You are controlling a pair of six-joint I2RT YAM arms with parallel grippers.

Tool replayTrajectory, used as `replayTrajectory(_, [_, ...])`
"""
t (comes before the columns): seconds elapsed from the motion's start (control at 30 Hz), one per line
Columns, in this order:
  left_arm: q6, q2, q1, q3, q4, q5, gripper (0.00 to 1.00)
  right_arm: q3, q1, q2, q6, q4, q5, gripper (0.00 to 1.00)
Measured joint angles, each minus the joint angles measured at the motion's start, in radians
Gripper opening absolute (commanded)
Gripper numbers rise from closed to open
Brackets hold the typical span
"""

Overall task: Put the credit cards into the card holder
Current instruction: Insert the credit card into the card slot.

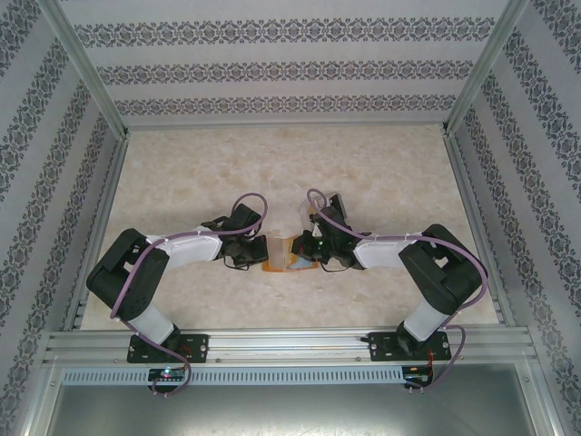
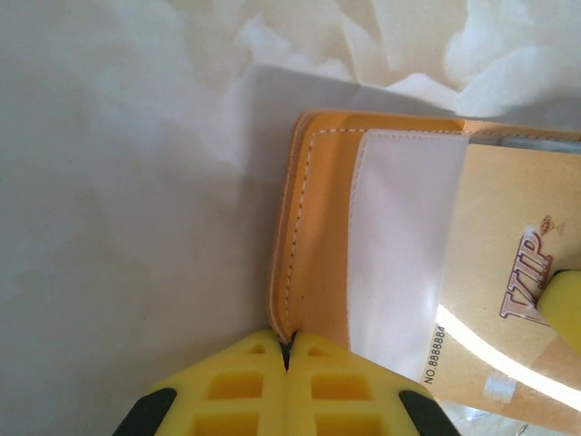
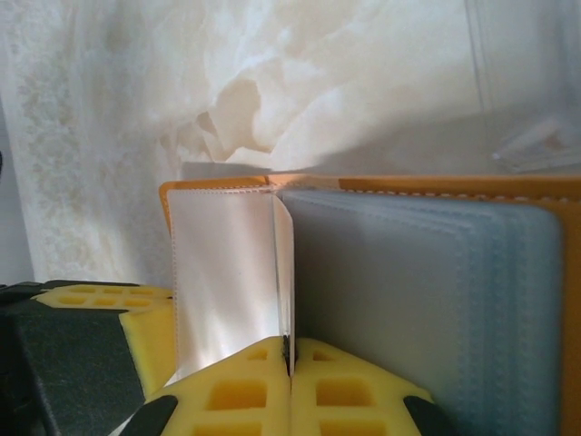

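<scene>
Card holder (image 2: pixel 313 236) pinched by left gripper (image 2: pixel 287 352)

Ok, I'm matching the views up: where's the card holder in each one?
Top external: card holder at the picture's centre.
Left wrist: right half, orange edge showing.
Right wrist: lower half, grey pockets showing.
Shared landmark: the marbled table beneath it.

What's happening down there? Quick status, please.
Left gripper shut on card holder edge. Right gripper shut on an inner sleeve. VIP card is in that sleeve. Clear plastic box behind, not blocking.
</scene>
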State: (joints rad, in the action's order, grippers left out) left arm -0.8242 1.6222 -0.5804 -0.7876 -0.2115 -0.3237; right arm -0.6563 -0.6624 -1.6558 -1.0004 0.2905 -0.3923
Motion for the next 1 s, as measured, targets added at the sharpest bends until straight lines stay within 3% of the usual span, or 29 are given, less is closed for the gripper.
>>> replayTrajectory(0.33, [-0.007, 0.002, 0.0, -0.005, -0.009, 0.005, 0.0, 0.024, 0.019, -0.034, -0.06, 0.129, -0.064, 0.0])
replayTrajectory(1.0, [-0.008, 0.006, 0.0, -0.019, -0.032, 0.012, 0.0, 0.033, 0.026, -0.047, -0.074, 0.158, -0.073, 0.0])
